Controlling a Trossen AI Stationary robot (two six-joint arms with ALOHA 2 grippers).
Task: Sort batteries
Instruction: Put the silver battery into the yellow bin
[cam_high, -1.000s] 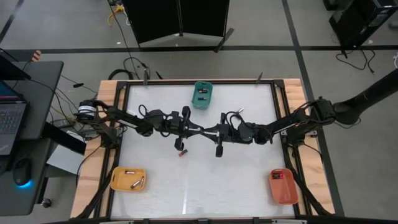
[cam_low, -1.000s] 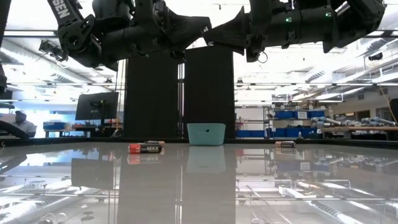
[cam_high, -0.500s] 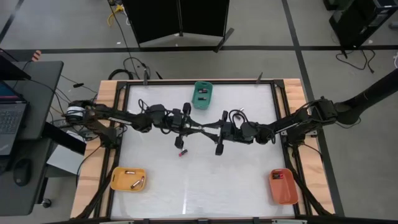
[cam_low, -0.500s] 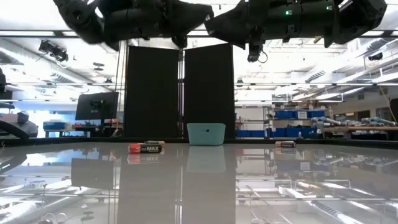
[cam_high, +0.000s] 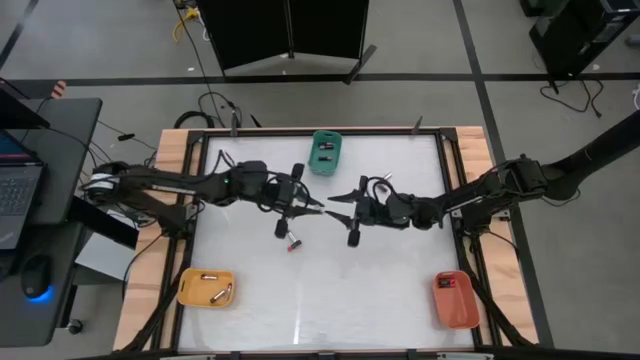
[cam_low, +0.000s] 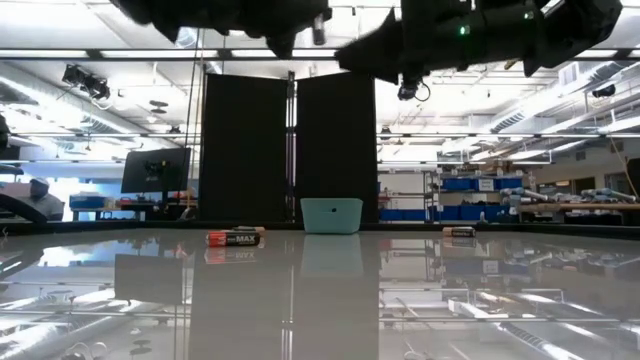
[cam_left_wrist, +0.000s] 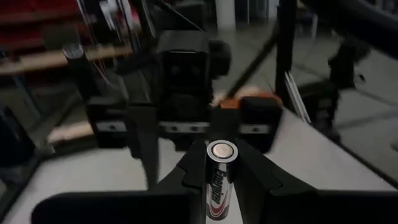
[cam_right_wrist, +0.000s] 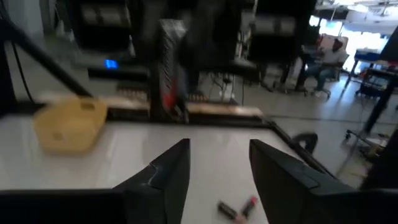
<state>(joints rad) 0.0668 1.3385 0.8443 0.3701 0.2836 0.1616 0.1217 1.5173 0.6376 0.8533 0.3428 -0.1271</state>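
two dark arms reach in over a white bench (cam_high: 300, 300) with a wooden frame and meet near its middle. the left gripper (cam_high: 312, 205) and the right gripper (cam_high: 333, 199) point at each other, tips just apart. whether either holds anything cannot be told from above. a small battery (cam_high: 294, 243) with a red end lies on the bench just below the left gripper. a teal tray (cam_high: 324, 152) sits at the far edge, with dark cells inside. a yellow tray (cam_high: 207, 287) at the near left holds a few cells. an orange tray (cam_high: 454, 299) sits at the near right. a laptop (cam_high: 15, 200) rests on a dark side desk at the left.
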